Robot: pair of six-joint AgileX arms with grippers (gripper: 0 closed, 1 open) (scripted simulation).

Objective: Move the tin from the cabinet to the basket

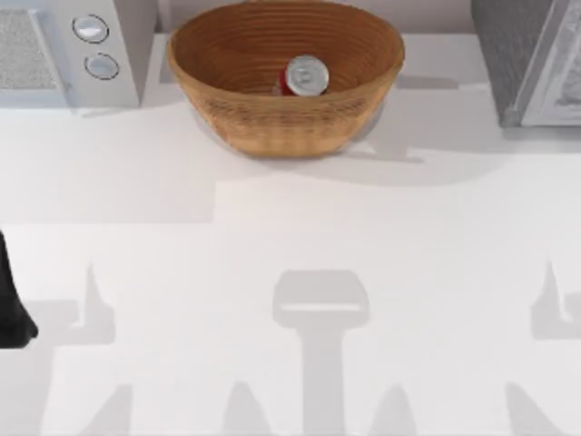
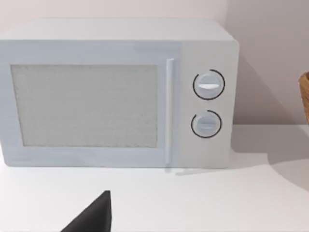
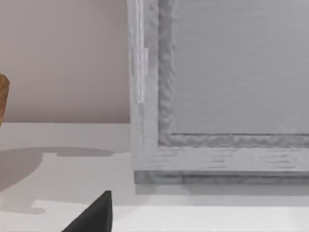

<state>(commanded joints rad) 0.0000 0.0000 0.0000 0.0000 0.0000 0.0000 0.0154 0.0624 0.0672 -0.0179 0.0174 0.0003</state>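
left arm [image 1: 14,304] is sitting parked way off to the basket's left, can't tell what its pincer is doing. white microwave [image 1: 68,50] is standing just left of the basket [image 1: 227,100]. the tin [image 1: 306,76] is lying inside the basket, silver top showing. the cabinet [image 1: 531,59] is standing to the basket's right.

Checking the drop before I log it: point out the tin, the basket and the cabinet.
tin [image 1: 307,75], top view, silver lid.
basket [image 1: 272,123], top view, outer front wall.
cabinet [image 1: 508,54], top view, dark-grey speckled top.
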